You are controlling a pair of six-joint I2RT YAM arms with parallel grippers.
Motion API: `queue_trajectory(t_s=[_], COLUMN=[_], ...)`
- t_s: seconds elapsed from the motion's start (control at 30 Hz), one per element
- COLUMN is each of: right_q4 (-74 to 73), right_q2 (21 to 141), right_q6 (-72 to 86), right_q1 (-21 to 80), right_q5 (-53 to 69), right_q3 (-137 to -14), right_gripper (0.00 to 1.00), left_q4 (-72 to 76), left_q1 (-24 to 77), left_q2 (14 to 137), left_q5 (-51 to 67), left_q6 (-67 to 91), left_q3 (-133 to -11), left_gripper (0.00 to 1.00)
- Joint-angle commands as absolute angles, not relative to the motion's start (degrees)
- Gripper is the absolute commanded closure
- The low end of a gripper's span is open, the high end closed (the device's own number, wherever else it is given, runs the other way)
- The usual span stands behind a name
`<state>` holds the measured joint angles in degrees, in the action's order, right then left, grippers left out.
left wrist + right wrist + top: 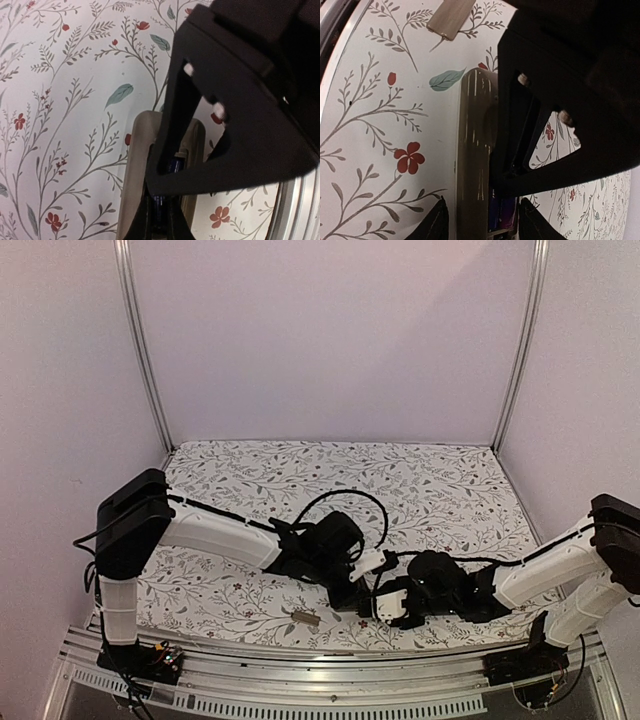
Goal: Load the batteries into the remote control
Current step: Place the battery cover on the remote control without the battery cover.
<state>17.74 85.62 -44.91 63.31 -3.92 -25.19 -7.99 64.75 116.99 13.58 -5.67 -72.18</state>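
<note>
Both arms reach inward and meet low over the front middle of the desk point(450, 490), the left arm point(215, 530) from its side and the right arm point(545, 575) from the other, probably so that one can steady the work while the other seats a cell. Under them the remote control point(475, 140) lies flat with its tan-grey back up and its recess open to the top. The right fingers point(434, 225) stand apart, one on each long side of it, seemingly to brace it; whether they touch it I cannot tell. The left fingers point(139, 230) are drawn together right over the recess, a sliver of dark blue between them; pinched or merely beneath, I cannot tell. The cover strip point(451, 17) lies apart, out of the way. The batteries point(501, 212), dark blue-purple, show in the recess. The desk wears a leafy floral cloth; plain pale walls point(330, 340) and aluminium posts point(140, 340) enclose it.
</note>
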Motion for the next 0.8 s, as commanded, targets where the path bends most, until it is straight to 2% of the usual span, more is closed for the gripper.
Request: queue_trajectory(t_s=[0.0,0.6,0.7,0.77], right_q4=[17.82,13.13,12.85,12.79], right_q2=[87.41,90.26,90.09,90.16], right_q6=[-44.59,-47.87,-47.69,-47.35], right_q1=[63.02,63.02,63.02,63.02], right_q5=[-3.79,-5.6,-5.84,-6.37], right_q3=[-26.3,-27.64,-27.64,-27.6], right_gripper=[0.55,0.66,0.67,0.67], left_q4=[-12.07,-11.19,-10.64,-10.46], left_q1=[65.11,63.94,63.65,63.56], left_q2=[121.64,120.61,119.67,119.01], left_q5=[15.54,15.73,15.2,14.68], left_q6=[-7.12,-6.63,-6.54,-6.61], left_q3=[-69.79,-69.81,-69.52,-69.51], left_gripper=[1.0,1.0,0.96,0.89])
